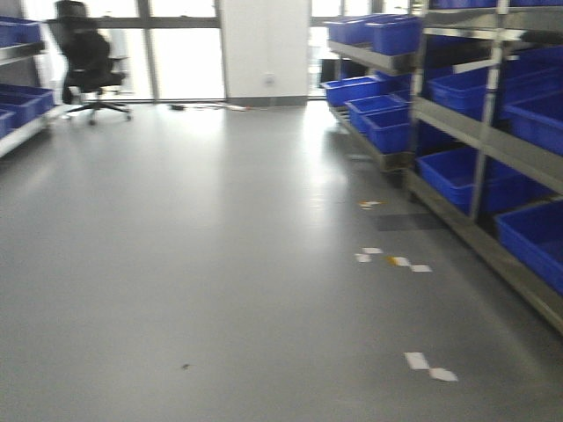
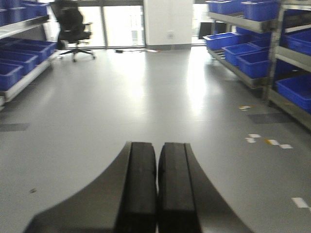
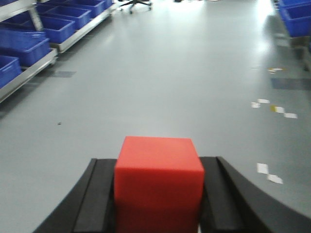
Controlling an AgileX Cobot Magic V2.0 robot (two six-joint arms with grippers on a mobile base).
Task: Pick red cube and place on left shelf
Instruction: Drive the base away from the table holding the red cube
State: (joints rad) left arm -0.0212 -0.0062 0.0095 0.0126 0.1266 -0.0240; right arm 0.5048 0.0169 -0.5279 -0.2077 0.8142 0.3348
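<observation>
The red cube (image 3: 159,179) sits clamped between the black fingers of my right gripper (image 3: 159,160), held above the grey floor. My left gripper (image 2: 157,145) is shut with its pads together and holds nothing. The left shelf (image 1: 19,130), a steel rack with blue crates, runs along the far left edge of the front view. It also shows in the left wrist view (image 2: 24,80) and in the right wrist view (image 3: 30,73). Both grippers are well away from it. Neither gripper shows in the front view.
A second steel rack (image 1: 493,151) with blue crates (image 1: 453,176) lines the right side. A black office chair (image 1: 88,61) stands at the far end near the windows. White and yellow tape scraps (image 1: 391,259) lie on the grey floor.
</observation>
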